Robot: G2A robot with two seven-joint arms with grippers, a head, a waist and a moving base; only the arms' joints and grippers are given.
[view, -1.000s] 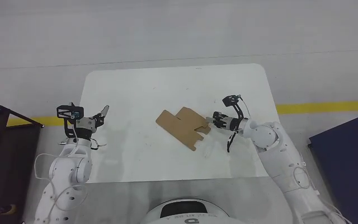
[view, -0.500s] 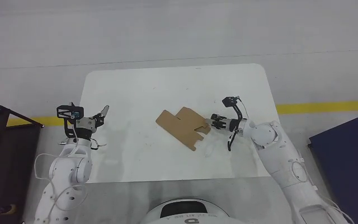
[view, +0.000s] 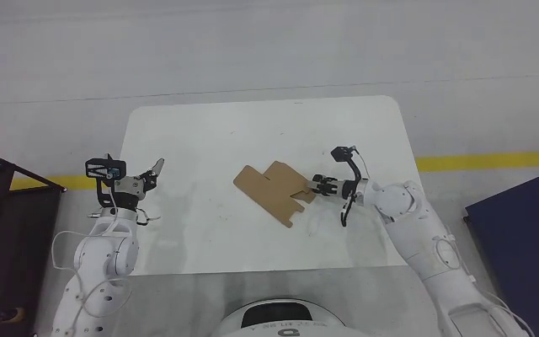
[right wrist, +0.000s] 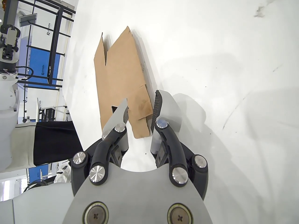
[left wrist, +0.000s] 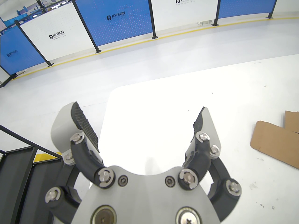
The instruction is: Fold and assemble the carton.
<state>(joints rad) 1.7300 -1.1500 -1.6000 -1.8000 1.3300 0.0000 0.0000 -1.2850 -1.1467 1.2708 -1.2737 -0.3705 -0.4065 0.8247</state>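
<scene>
A flat brown carton [view: 274, 189] lies unfolded near the middle of the white table [view: 210, 135]. My right gripper [view: 316, 183] sits low at the carton's right end. In the right wrist view the carton [right wrist: 121, 71] stretches away from the gripper [right wrist: 141, 108], which is open with one end flap between its fingers. My left gripper [view: 145, 174] hovers open over the table's left edge, well apart from the carton. Seen from the left wrist, that gripper [left wrist: 144, 127] holds nothing, and the carton [left wrist: 273, 141] lies off to one side.
A dark metal frame [left wrist: 21, 164] stands just off the table's left edge. A yellow floor line [view: 480, 160] runs past both sides of the table. Bare table surface surrounds the carton on all sides.
My right gripper has slid left along the table until its fingers straddle the carton's end flap. The carton and the left arm have stayed put.
</scene>
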